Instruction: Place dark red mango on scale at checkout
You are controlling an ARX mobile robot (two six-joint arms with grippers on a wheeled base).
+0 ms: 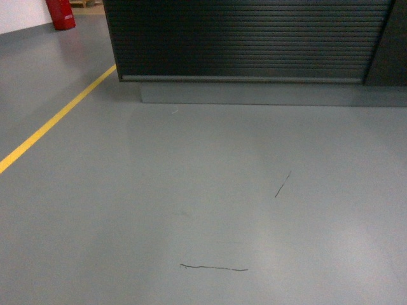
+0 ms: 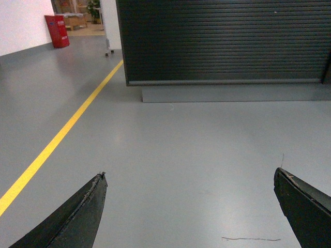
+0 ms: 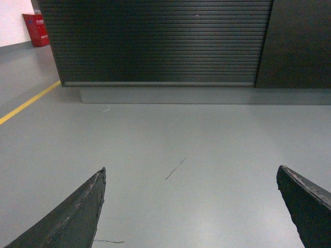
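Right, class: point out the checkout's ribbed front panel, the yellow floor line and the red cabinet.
checkout (image 1: pixel 248 38), head view, middle of ribbed front panel
yellow floor line (image 1: pixel 57 117), head view, midway along stripe
red cabinet (image 2: pixel 57 31), left wrist view, its front face

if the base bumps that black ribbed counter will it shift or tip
Probably not: the checkout sits on a wide grey plinth flush to the floor, so it looks heavy and stable. Its ribbed panel may be thinner and could dent.

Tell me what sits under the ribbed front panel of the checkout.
Under the ribbed panel runs a grey plinth standing on the grey floor. The countertop above is out of frame, so nothing on it shows.
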